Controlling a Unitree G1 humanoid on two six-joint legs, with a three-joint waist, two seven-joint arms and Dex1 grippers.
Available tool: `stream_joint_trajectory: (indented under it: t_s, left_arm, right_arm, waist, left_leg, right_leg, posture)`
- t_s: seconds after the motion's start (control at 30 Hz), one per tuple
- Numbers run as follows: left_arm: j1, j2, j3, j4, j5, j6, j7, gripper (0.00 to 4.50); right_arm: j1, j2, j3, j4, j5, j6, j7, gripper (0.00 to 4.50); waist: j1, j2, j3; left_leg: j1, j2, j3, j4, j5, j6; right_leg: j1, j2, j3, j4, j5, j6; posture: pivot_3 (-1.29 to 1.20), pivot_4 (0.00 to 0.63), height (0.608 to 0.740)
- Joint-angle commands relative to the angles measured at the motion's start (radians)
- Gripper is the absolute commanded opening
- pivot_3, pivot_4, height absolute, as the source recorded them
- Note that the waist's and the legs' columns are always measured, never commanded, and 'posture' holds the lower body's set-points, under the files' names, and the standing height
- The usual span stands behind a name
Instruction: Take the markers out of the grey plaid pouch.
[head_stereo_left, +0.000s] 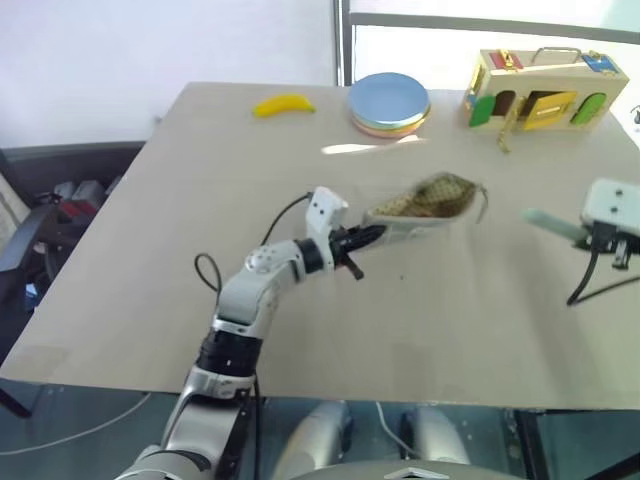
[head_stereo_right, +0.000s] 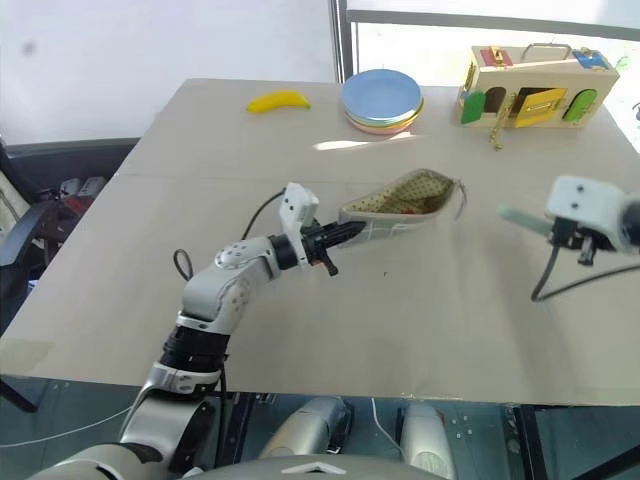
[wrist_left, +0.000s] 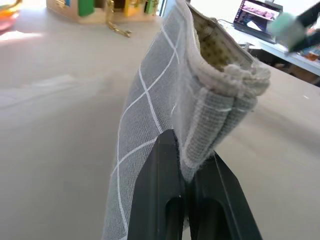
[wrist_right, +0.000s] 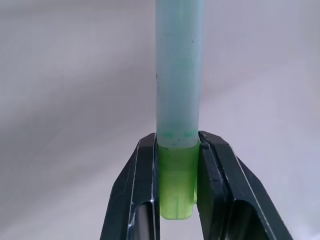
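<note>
The grey plaid pouch (head_stereo_left: 428, 203) hangs lifted over the middle of the table, its mouth gaping and its yellowish speckled lining showing. My left gripper (head_stereo_left: 366, 238) is shut on the pouch's near end; in the left wrist view the black fingers (wrist_left: 165, 165) pinch the folded fabric edge of the pouch (wrist_left: 150, 100). Off to the right, apart from the pouch, my right gripper (head_stereo_left: 583, 232) is shut on a pale green marker (head_stereo_left: 545, 221) that sticks out toward the pouch. In the right wrist view the marker (wrist_right: 179, 75) sits clamped by its bright green end between the fingers (wrist_right: 145, 165). What lies inside the pouch is hidden.
On the far side of the beige table (head_stereo_left: 200, 200) lie a yellow banana (head_stereo_left: 283, 104), a stack of plates (head_stereo_left: 389, 103) and a wooden toy box (head_stereo_left: 545, 90) with coloured doors. Bare tabletop lies below and in front of the pouch.
</note>
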Motion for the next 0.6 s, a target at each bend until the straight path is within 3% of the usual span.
stream_joint_trajectory:
  t_s: [0.03,0.1,0.27,0.4,0.6]
  left_arm:
    - [0.029,0.016,0.012,-0.087,-0.033,0.024,-0.003,0.00]
    - [0.046,0.020,0.014,-0.096,-0.039,0.035,0.000,0.00]
    - [0.070,-0.002,0.033,-0.094,-0.073,0.063,0.016,0.00]
    - [0.092,0.001,0.020,-0.098,-0.069,0.066,0.013,0.00]
    - [0.107,-0.018,0.002,-0.097,-0.080,0.073,0.009,0.00]
  right_arm:
    - [0.042,0.024,-0.013,0.023,0.007,-0.017,-0.066,0.44]
    - [0.035,0.068,-0.001,0.043,0.012,-0.016,-0.112,1.46]
    - [0.014,0.076,0.031,0.048,-0.020,-0.058,-0.183,3.51]
    - [-0.071,0.070,0.027,-0.043,0.019,-0.026,-0.176,3.51]
    - [-0.293,0.166,0.087,-0.260,0.138,0.107,-0.153,3.51]
  waist:
    - [-0.005,0.001,0.000]
    - [-0.013,0.001,0.000]
    - [-0.007,0.001,0.000]
    - [-0.008,0.001,0.000]
    - [-0.007,0.001,0.001]
  left_leg:
    - [0.000,0.000,0.000,0.000,0.000,0.000]
    - [0.001,0.000,0.001,0.000,0.000,0.000]
    - [0.003,0.001,0.003,0.001,0.000,0.000]
    - [0.003,0.000,0.003,0.001,0.000,0.000]
    - [0.003,0.002,0.004,-0.001,0.000,0.000]
  right_leg:
    - [0.000,0.000,0.000,0.000,0.000,0.000]
    - [0.000,0.000,0.001,0.001,0.000,0.000]
    - [0.000,0.001,0.003,0.005,0.000,0.000]
    - [0.000,0.001,0.003,0.004,0.000,0.000]
    - [-0.001,0.002,0.004,0.003,0.000,0.000]
  posture:
    - [0.00,0.150,0.740]
    - [0.00,0.150,0.740]
    - [0.00,0.150,0.740]
    - [0.00,0.150,0.740]
    - [0.00,0.150,0.740]
